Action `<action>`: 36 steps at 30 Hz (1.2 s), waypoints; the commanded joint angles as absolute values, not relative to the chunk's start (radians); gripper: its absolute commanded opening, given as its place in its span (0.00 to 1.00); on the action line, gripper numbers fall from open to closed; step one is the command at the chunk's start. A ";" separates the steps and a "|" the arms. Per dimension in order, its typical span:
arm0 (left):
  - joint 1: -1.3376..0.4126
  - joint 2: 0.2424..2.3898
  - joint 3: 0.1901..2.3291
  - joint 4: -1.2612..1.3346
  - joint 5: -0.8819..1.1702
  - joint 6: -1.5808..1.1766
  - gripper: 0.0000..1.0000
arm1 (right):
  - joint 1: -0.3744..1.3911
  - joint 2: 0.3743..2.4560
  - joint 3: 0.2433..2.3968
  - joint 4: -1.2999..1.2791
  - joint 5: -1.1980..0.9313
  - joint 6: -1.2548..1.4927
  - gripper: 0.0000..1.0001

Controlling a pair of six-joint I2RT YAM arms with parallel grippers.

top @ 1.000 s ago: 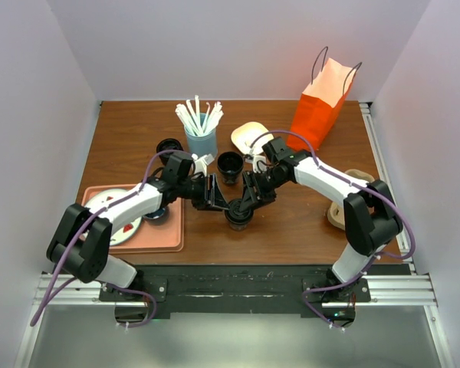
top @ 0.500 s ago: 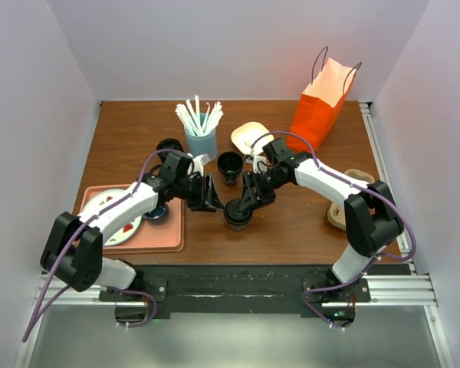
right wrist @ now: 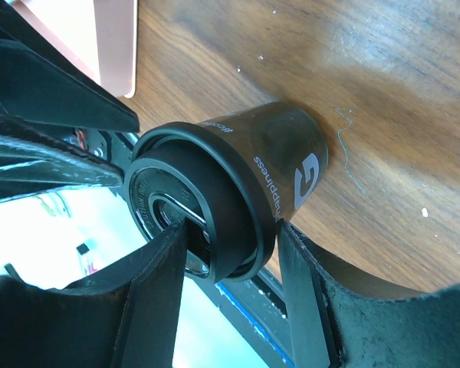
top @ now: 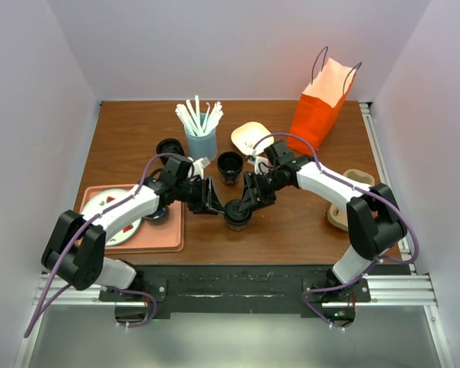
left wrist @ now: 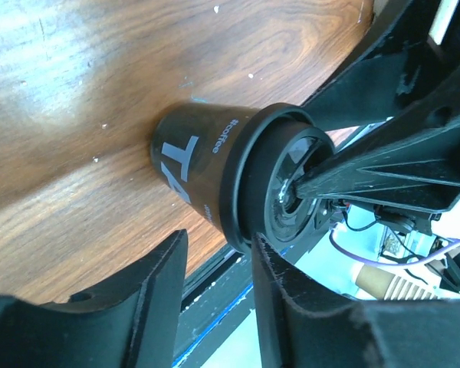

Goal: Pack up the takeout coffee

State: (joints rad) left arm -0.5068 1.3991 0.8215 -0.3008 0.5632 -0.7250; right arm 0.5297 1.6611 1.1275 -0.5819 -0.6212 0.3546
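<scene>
The takeout coffee (top: 238, 214), a black tapered cup with a round black lid, stands on the wooden table near the front middle. My right gripper (top: 248, 202) reaches it from the right. In the right wrist view the right gripper (right wrist: 234, 231) is closed on the lid's rim, one finger on the lid's top and one outside the rim of the cup (right wrist: 287, 153). My left gripper (top: 213, 201) is just left of the cup. In the left wrist view the left gripper (left wrist: 218, 247) is open and empty, with the cup (left wrist: 199, 157) just beyond its fingertips.
An orange paper bag (top: 322, 103) stands at the back right. A light blue tumbler of white straws (top: 201, 139), an open black cup (top: 230, 165) and a black lid (top: 169, 146) are behind the arms. A pink tray (top: 157, 239) with a plate lies left.
My left gripper has barely moved and is still just left of the cup. The right gripper stays at the cup's lid; the cup has not moved.
</scene>
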 commanded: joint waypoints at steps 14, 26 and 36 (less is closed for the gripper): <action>-0.518 1.463 0.787 -0.222 0.575 -0.764 0.29 | 0.543 1.663 1.006 -0.491 -0.542 0.410 0.50; -0.518 1.488 0.756 -0.264 0.565 -0.753 0.17 | 0.545 1.649 0.945 -0.465 -0.506 0.411 0.49; -0.522 1.477 0.716 -0.200 0.543 -0.749 0.14 | 0.549 1.603 0.842 -0.330 -0.522 0.442 0.45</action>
